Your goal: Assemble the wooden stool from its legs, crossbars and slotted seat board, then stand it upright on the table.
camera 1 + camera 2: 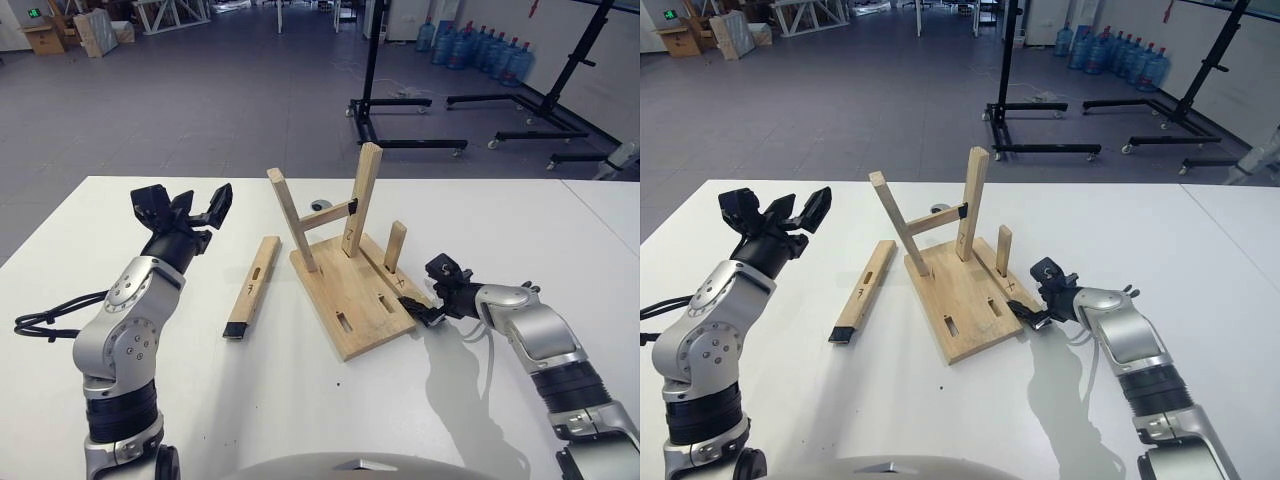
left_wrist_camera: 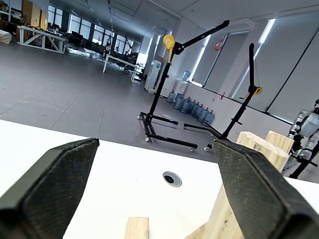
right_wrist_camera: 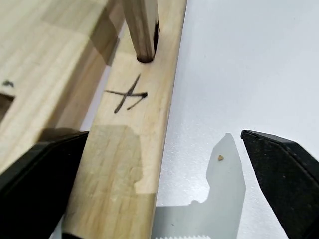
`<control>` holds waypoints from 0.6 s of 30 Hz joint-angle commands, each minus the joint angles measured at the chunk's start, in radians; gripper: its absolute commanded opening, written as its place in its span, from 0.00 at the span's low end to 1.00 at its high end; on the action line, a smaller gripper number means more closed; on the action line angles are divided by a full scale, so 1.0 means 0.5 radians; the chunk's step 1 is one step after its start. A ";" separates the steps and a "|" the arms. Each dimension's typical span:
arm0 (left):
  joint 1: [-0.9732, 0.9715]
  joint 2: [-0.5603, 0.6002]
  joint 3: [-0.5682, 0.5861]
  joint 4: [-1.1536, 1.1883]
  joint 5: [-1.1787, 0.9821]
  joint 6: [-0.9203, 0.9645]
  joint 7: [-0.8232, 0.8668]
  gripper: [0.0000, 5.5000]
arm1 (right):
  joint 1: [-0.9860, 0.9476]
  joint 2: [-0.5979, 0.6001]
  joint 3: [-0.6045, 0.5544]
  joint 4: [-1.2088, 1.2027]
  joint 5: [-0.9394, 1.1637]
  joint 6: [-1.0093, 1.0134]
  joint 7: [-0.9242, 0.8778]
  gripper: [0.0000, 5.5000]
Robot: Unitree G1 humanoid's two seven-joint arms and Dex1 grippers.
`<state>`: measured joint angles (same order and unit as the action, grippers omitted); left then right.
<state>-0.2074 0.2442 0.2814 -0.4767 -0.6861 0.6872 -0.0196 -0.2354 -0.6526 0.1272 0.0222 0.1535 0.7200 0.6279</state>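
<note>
Right tool (image 1: 433, 292) spread wide, straddling the bar (image 3: 124, 164) end at the board's (image 1: 335, 290) four o'clock corner. Left tool (image 1: 185, 205) gaping too, up at nine o'clock. Two legs (image 1: 362, 200) stand on the board; spare leg (image 1: 252, 285) flat on the desk (image 1: 300, 400), nine o'clock side.

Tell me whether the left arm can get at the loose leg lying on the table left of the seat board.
Probably yes. The left gripper hangs open beside the far end of the loose leg, with nothing between them; the seat board lies on the leg's other side.
</note>
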 commanded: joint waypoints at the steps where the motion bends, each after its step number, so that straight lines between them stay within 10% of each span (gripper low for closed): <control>1: -0.011 -0.009 -0.036 -0.004 0.035 -0.021 -0.006 0.76 | -0.006 -0.025 -0.006 0.059 -0.033 -0.048 0.033 0.97; 18: -0.045 0.006 -0.026 0.038 0.054 -0.046 -0.028 0.76 | 0.035 0.068 -0.011 0.194 0.052 0.102 0.103 0.48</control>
<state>-0.2094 0.2417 0.2672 -0.4653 -0.6643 0.6666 -0.0321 -0.2394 -0.6127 0.1081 0.0764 0.1964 0.7404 0.6851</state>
